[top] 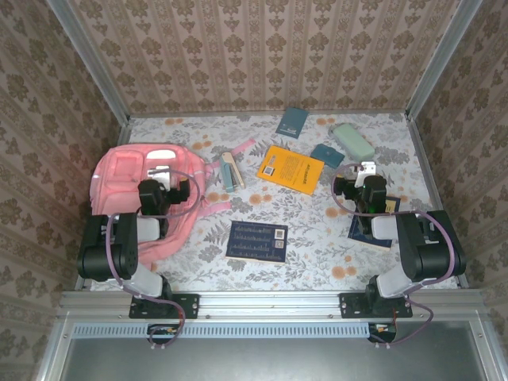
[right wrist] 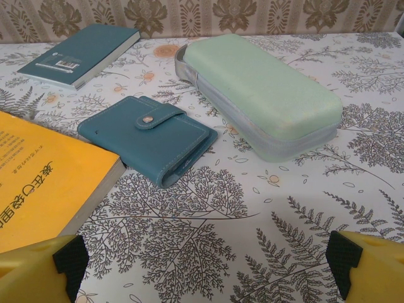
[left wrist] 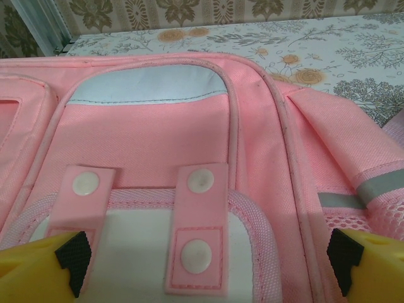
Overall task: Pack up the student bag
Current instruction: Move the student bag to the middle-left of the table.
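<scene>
The large soft pink fabric backpack (top: 119,171) lies at the left of our floral bench (top: 317,230). Our left pincer (left wrist: 208,262) hangs released over it. Our right pincer (right wrist: 207,260) is likewise released, just above the bench.

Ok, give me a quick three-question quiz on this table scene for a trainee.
1. What lies between the orange-yellow paperback book and the pale green zipped pencil case? A: teal leather snap wallet; B: scissors; C: ruler.
2. True or false: the soft pink fabric backpack lies at the floral table's right side.
3. Which arm's open jaws are over the backpack?
Key: 1 A. 2 False, it lies at the left. 3 The left arm.
</scene>
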### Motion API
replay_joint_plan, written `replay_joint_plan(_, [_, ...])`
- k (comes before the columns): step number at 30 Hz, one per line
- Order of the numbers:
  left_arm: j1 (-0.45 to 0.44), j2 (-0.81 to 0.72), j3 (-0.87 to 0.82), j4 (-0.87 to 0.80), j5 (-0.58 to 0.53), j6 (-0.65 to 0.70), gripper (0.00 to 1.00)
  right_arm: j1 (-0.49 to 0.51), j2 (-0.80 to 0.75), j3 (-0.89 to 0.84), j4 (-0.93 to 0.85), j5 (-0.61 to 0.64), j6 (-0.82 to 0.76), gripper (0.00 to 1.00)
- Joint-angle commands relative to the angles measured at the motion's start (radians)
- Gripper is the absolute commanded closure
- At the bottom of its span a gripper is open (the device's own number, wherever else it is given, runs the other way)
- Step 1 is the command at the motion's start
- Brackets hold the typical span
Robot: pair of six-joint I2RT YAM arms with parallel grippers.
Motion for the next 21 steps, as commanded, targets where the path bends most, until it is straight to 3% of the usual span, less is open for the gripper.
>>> replay_joint_plan(1, [0.008, -0.006, 0.018, -0.017, 0.015, 0.015, 0.0, 0.001, 0.001, 0.007, 0.014, -0.005, 0.007, 0.0])
replay_joint_plan(4, [0.01, -0.007, 0.022, -0.02, 0.047, 0.022, 0.0, 0.0, 0.001, 0.006, 0.015, -0.004, 0.006, 0.0])
replay_joint_plan(8, [0.029, -0.011, 0.014, -0.01, 0.146, 0.038, 0.0, -0.002, -0.012, -0.03, 0.069, -0.193, -0.066, 0.0])
replay_joint_plan(10, [0.028, -0.01, 0.013, -0.003, 0.143, 0.036, 0.0, -0.001, -0.014, -0.042, 0.085, -0.187, -0.067, 0.01])
replay_joint_plan(12, [0.009, -0.003, 0.012, 0.004, 0.015, 0.012, 0.0, 0.005, 0.001, -0.035, 0.094, -0.081, -0.03, 0.0])
replay_joint_plan(14, [-0.003, -0.004, 0.011, 0.004, -0.028, 0.014, 0.0, 0.004, -0.003, -0.011, 0.042, 0.05, 0.022, 0.0])
replay_joint_plan(21, [-0.015, -0.003, 0.013, 0.0, -0.049, 0.019, 0.0, 0.005, 0.002, 0.006, 0.018, -0.016, -0.005, 0.0])
